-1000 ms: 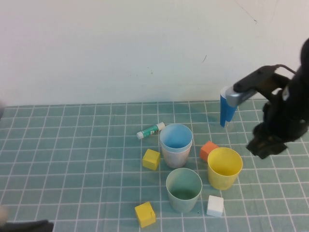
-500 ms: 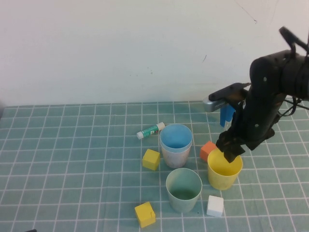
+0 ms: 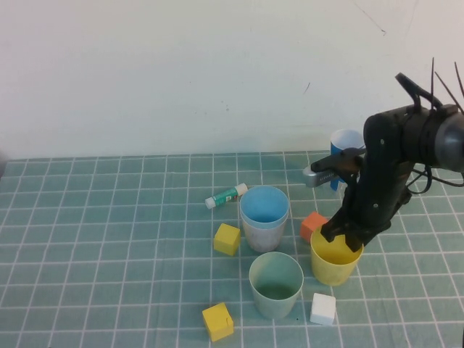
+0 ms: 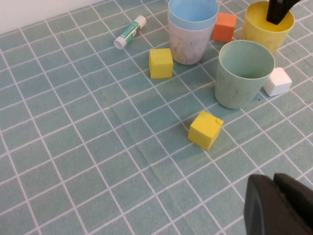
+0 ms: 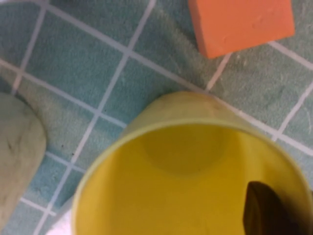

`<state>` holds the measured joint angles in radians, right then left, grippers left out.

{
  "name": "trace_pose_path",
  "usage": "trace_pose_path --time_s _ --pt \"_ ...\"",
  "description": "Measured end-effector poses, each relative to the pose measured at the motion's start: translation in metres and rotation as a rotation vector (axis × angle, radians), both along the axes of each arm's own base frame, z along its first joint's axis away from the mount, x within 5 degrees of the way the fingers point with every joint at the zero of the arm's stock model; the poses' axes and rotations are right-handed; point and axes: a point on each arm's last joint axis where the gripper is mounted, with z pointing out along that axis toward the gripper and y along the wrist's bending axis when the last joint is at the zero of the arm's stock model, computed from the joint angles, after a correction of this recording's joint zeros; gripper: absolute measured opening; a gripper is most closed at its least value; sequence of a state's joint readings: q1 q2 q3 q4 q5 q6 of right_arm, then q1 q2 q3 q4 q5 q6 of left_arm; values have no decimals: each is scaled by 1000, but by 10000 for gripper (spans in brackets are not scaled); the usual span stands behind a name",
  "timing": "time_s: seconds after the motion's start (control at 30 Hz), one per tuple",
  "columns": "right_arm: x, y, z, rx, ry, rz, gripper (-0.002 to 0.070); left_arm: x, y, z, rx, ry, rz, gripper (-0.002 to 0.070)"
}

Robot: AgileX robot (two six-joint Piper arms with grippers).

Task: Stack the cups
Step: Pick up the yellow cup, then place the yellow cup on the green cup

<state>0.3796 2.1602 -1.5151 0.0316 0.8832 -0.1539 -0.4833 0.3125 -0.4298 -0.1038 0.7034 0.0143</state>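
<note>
While the right gripper reaches into the yellow cup at its 12 o'clock rim, grip indeterminable, the left gripper hangs high, shut and empty.

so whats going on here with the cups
The right pincer is down at the rim of the yellow cup, one finger dipping inside it, apparently about to grip it. The blue cup already sits nested in the pink cup, and the green cup stands alone in front. The left pincer hangs over the near part of the mat, touching nothing.
</note>
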Motion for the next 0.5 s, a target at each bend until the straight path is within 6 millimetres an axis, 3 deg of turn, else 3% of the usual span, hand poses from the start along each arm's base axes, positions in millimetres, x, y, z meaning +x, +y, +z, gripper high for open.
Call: trace_pose_path --time_s 0.07,0.17,0.27,0.5 --pt "0 0 0 -1 6 7 35 0 0 0 0 0 0 -1" --pt "0 0 7 -12 23 18 19 0 0 0 3 1 0 -1" --pt "0 0 30 -5 -1 38 18 0 0 0 5 2 0 -1" --pt "-17 -1 137 66 -219 110 16 0 0 -4 14 13 1 -1"
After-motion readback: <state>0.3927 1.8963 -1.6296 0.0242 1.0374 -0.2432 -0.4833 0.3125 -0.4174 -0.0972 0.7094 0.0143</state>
